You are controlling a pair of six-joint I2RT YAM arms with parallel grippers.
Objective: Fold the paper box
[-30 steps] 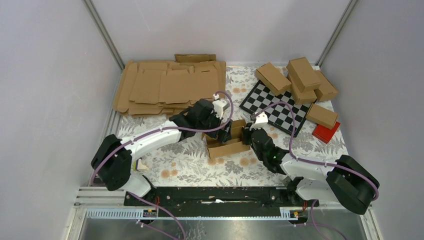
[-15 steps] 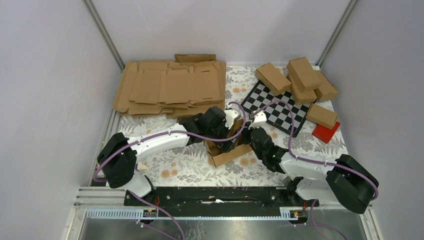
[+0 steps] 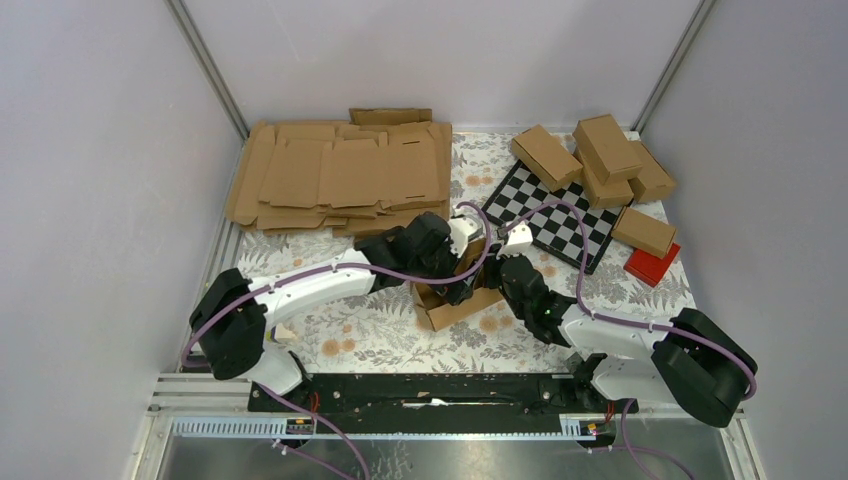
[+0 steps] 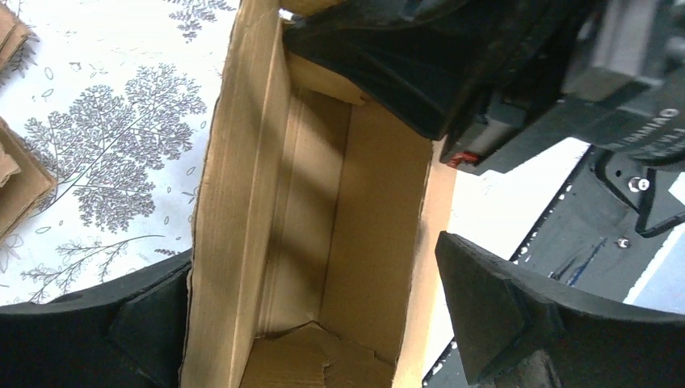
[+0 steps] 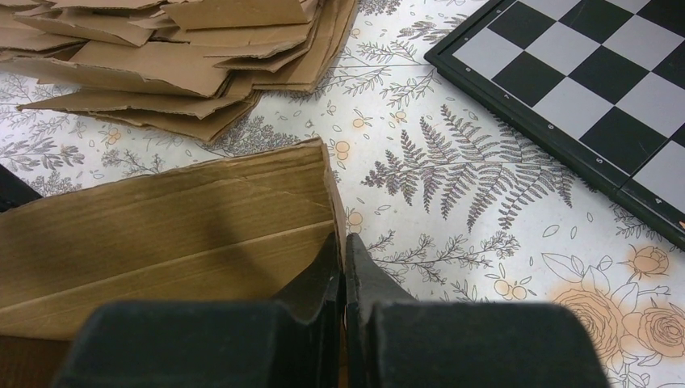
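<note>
The paper box (image 3: 458, 305) is a brown, half-formed open carton at the table's middle, between both grippers. My left gripper (image 3: 458, 272) hangs over it. In the left wrist view its open jaws (image 4: 315, 250) straddle the carton (image 4: 323, 202), looking down into the hollow inside. The left finger lies against one wall; the right finger (image 4: 501, 315) stands a little off the other wall. My right gripper (image 3: 497, 277) is at the carton's right end. In the right wrist view its fingers (image 5: 343, 242) are shut on the edge of a cardboard wall (image 5: 178, 226).
A stack of flat cardboard sheets (image 3: 340, 175) lies at the back left, also in the right wrist view (image 5: 178, 48). A chessboard (image 3: 555, 215) lies to the right (image 5: 598, 89). Several folded cartons (image 3: 600, 150) and a small red box (image 3: 652, 265) sit at the back right.
My left gripper has moved a little toward me over the carton, and the carton has turned and shifted slightly toward me. The right gripper has kept its hold with little movement.
</note>
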